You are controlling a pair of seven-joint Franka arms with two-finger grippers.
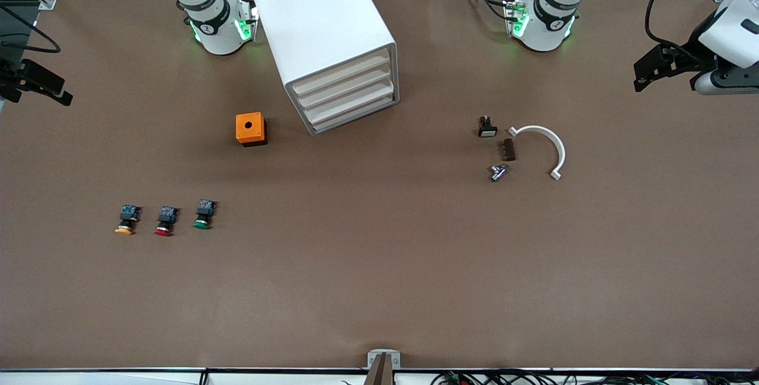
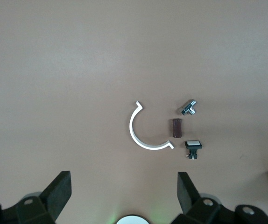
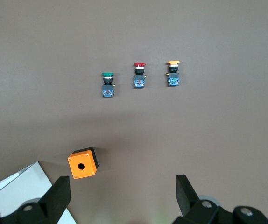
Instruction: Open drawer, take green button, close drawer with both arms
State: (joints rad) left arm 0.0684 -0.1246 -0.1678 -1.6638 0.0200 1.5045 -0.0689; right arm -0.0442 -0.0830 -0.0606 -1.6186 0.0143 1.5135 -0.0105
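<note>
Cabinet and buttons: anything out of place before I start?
The cabinet sits askew, all drawers shut. The green button lies out on the table beside the red and yellow ones, not in a drawer.

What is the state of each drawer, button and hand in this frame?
drawer: shut, like the cabinet's other two.
button: lying on its side on the table, untouched, beside the red button and yellow button.
left hand: open, holding nothing, high over the white clamp.
right hand: open, holding nothing, high over the orange box.
</note>
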